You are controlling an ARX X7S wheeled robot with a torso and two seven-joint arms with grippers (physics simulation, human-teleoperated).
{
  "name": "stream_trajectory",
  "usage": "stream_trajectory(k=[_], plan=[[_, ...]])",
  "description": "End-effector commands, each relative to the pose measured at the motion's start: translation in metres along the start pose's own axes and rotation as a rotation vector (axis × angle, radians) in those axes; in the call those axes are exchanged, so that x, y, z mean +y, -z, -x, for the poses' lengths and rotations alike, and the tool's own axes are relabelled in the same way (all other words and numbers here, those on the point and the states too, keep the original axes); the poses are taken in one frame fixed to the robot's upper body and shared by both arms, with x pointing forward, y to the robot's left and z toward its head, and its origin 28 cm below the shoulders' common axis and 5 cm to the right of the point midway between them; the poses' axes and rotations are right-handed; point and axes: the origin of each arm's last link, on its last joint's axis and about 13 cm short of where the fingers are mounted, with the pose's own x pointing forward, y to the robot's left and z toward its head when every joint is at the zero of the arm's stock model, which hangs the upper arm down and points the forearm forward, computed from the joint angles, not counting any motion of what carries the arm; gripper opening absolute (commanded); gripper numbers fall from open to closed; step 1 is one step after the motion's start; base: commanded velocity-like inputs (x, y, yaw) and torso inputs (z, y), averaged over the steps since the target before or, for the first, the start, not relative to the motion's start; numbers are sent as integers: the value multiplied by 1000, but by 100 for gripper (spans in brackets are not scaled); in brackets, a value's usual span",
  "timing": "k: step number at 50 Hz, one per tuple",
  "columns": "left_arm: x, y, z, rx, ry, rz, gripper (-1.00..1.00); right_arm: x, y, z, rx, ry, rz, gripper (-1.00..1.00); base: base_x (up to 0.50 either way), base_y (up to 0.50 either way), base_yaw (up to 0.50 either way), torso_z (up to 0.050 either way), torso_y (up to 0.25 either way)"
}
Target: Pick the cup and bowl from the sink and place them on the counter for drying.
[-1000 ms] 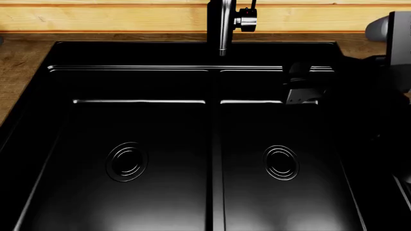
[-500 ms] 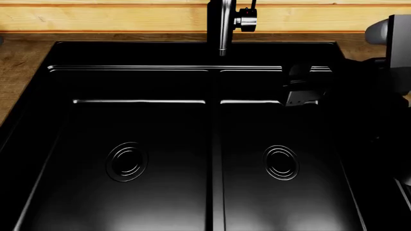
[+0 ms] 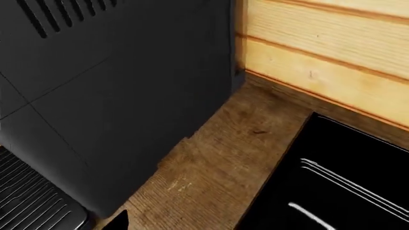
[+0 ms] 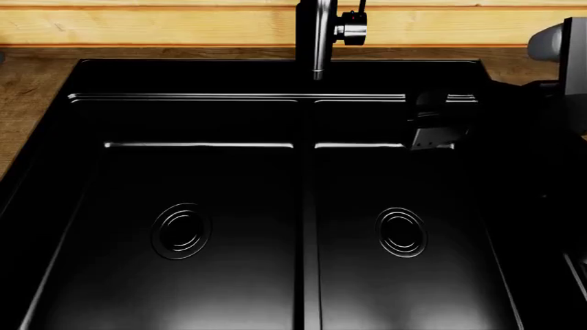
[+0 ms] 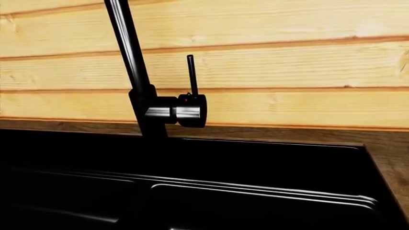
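Observation:
The black double-basin sink [image 4: 183, 75] fills the head view, and both basins with their round drains show nothing in them. No cup and no bowl shows in any view. My right gripper [image 4: 431, 127] is a dark shape over the back of the right basin, below the rim; its jaws blend into the black. The right wrist view looks across the sink [image 5: 255, 163] at the faucet [image 5: 137, 96]. The left wrist view shows the wood counter [image 3: 217, 163] and a sink corner [image 3: 338, 191]; only a dark finger tip [image 3: 119, 222] shows at the frame edge.
The tall black faucet [image 4: 318, 34] stands at the back centre. A large black appliance [image 3: 115, 86] stands on the counter left of the sink. Wood counter [image 4: 27, 82] runs along the sink's left and back, with pale wall planks [image 5: 288, 67] behind.
My right arm and gripper have shifted slightly to the right. Nothing else has moved.

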Motion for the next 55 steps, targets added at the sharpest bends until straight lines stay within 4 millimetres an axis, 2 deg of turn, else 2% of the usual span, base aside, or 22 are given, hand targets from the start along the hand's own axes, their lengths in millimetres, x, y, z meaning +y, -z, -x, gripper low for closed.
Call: stream_trajectory(k=[1,9,22,34,42,55], plan=[[-11,5,7,-42,252,-139,100,0,1,0,-12,-9,-8,100,0,0,0,0,0],[-23,8,8,-88,454,-201,100,-2,-3,2,-15,2,-1,100,0,0,0,0,0],[-41,15,10,-109,592,-258,100,-4,-3,0,-2,42,-27,100,0,0,0,0,0],[-52,17,7,-143,659,-308,100,-4,-11,1,-15,48,-3,100,0,0,0,0,0],[-62,14,7,-197,697,-336,100,-4,-10,-5,6,70,9,100,0,0,0,0,0],[-74,13,8,-211,720,-356,100,-4,-29,-7,-16,62,47,100,0,0,0,0,0]])
